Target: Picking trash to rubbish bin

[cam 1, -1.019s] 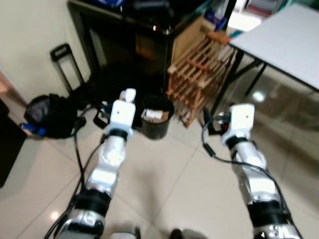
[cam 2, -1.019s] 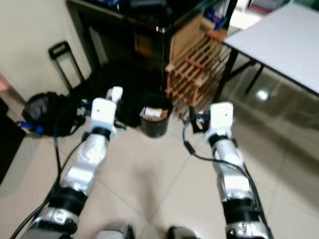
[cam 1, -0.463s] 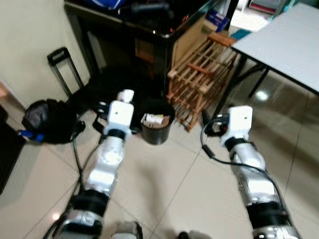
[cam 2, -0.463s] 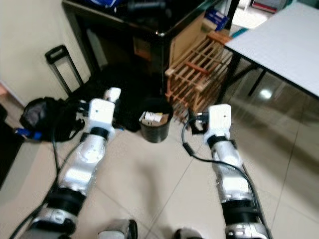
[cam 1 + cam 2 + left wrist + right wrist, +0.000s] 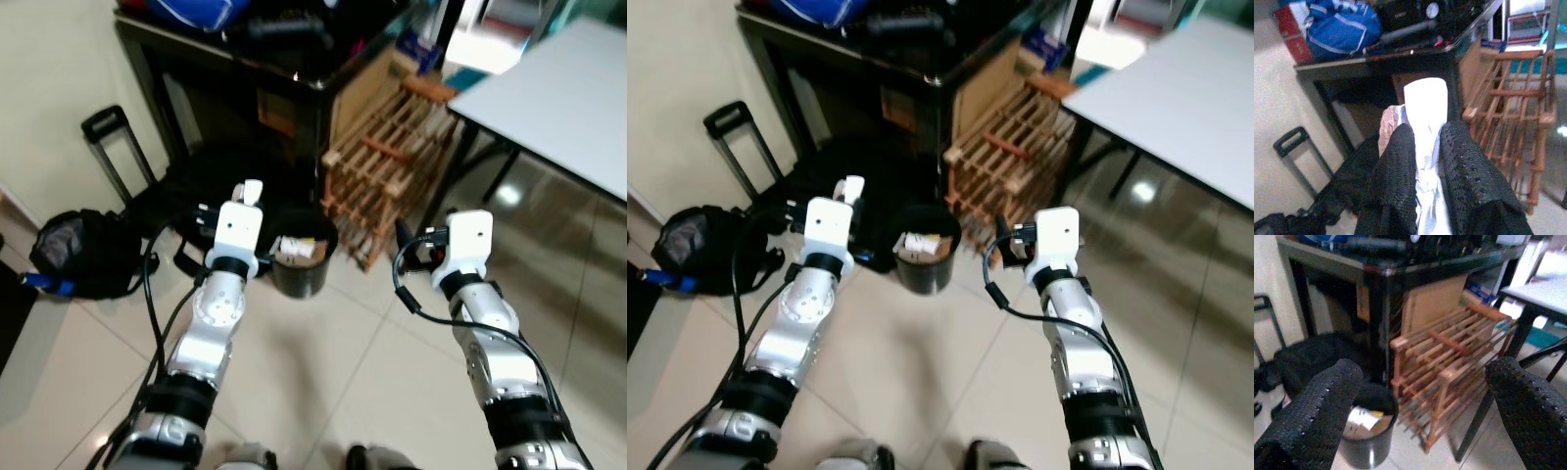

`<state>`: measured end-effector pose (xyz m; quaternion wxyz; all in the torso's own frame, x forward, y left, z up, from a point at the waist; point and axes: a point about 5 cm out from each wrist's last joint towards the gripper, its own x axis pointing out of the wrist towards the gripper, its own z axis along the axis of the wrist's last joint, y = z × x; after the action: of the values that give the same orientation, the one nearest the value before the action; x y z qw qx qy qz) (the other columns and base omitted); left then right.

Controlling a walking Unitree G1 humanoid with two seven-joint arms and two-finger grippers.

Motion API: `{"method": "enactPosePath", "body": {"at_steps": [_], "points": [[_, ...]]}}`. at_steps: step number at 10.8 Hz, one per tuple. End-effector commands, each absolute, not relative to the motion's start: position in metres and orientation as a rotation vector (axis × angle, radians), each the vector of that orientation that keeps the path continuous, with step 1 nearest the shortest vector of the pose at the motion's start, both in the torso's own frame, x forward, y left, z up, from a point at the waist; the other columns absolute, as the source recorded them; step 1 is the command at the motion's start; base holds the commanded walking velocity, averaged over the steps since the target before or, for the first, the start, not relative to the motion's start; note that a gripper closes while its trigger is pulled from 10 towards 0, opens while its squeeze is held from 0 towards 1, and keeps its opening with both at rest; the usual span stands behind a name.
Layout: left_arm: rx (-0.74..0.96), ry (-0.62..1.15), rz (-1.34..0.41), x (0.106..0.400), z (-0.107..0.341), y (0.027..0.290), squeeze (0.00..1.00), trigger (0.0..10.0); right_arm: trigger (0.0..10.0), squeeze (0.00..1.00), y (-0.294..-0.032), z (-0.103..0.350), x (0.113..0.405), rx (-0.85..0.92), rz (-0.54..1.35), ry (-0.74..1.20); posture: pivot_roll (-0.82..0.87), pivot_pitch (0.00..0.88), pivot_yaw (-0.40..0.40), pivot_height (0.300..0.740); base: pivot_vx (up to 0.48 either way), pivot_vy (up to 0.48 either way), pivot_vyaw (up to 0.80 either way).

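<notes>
Writing none legible; left gripper (image 5: pixel 1422 161) clamps white trash (image 5: pixel 1424 105); right gripper (image 5: pixel 1420 396) agape near bin (image 5: pixel 1369 433).

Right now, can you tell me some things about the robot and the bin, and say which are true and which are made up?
1. The left gripper is pinching a white piece of trash. True.
2. The right gripper is holding a bottle. False: its fingers are spread wide with nothing between them.
3. The black bin has nothing in it. False: some paper trash already lies inside.
4. The bin stands on the floor next to a wooden rack. True.
5. The trash is already in the bin. False: the left gripper holds it beside the bin.
</notes>
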<state>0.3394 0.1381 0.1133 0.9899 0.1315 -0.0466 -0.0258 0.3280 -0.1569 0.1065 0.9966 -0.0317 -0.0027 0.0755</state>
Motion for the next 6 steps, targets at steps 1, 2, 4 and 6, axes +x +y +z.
{"method": "enactPosePath", "body": {"at_steps": [1,2,4,6], "points": [[0.256,0.001,-0.059,0.333,0.090,0.143,0.00,10.0,10.0,0.00,-0.154,0.087,0.324,-0.080,0.161,0.068,0.01,0.181,0.003,0.740,0.352,0.000,0.00],[0.267,0.067,-0.069,0.329,0.073,0.145,0.00,10.0,10.0,0.00,-0.154,0.070,0.322,-0.092,0.168,0.136,0.01,0.178,0.003,0.740,0.352,0.000,0.00],[0.266,0.277,-0.069,0.309,0.027,0.156,0.00,10.0,10.0,0.00,-0.158,0.018,0.303,-0.100,0.158,0.377,0.01,0.170,0.007,0.740,0.349,0.000,0.00],[0.287,0.491,-0.084,0.278,-0.015,0.162,0.00,10.0,10.0,0.00,-0.159,-0.024,0.271,-0.120,0.151,0.594,0.01,0.161,0.012,0.740,0.347,0.000,0.00]]}}
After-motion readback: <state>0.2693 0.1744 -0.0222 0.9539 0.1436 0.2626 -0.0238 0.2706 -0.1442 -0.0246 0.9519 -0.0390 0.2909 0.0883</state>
